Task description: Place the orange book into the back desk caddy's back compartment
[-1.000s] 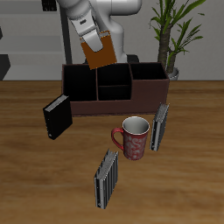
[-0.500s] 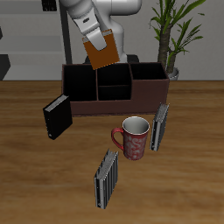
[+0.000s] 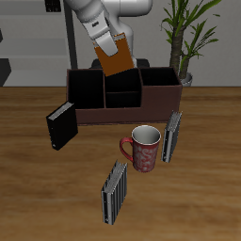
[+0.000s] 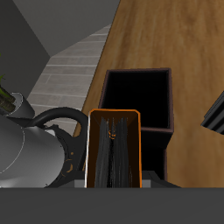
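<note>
Exterior view: the gripper (image 3: 106,41) is clenched on the orange book (image 3: 120,58), holding it in the air at upper centre of the frame. Book tilted, its lower edge just above the back wall of the back desk caddy (image 3: 122,94); whether it touches the wall cannot be told. White arm links rise behind it to the top edge of the frame.

The caddy is a long, low, reddish-brown box with black dividers, sitting across the upper middle of the frame on the wooden table (image 3: 38,179). The back compartment (image 3: 120,81) is the rear of the two small middle cells, directly beneath the book and open.

A black book (image 3: 60,125) stands upright at the caddy's corner, left of centre in the frame. A red patterned mug (image 3: 143,148) stands in mid-frame, nearer the table's front edge. One grey striped book (image 3: 172,136) stands just beside the mug; a second striped book (image 3: 114,191) stands lower in the frame, apart from the mug. A potted plant (image 3: 184,38) rises at the upper right, behind the caddy's end.

Wrist view: the book's orange cover edges and dark-looking page edge (image 4: 114,149) appear end-on between the fingers, with a black-walled caddy cell (image 4: 136,96) open beyond it. The robot's pale base (image 4: 31,149) is alongside.
</note>
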You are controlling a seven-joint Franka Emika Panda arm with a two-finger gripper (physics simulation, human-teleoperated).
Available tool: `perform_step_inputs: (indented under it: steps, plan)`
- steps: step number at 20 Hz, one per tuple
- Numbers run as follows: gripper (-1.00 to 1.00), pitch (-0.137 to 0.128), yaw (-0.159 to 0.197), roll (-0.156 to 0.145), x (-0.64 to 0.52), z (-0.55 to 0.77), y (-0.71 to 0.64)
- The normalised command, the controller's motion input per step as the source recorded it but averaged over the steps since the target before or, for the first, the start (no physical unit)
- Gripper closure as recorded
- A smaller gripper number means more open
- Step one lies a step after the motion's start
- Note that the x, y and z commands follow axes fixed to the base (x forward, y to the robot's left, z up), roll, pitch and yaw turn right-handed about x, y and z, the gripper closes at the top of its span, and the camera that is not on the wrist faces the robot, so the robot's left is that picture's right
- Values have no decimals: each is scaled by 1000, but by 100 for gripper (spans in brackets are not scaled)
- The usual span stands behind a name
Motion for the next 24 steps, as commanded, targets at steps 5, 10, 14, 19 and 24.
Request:
perform_step_inputs:
  steps: [5,10,14,19,24]
  plan:
    - [100,16,-21,1,-32,-103,44]
    - [100,20,-4,-3,-61,-143,19]
    - [100,7,-39,1,-58,-99,30]
    - [100,7,-20,-5,12,-68,-19]
    - [100,-6,-13,-7,51,-65,-7]
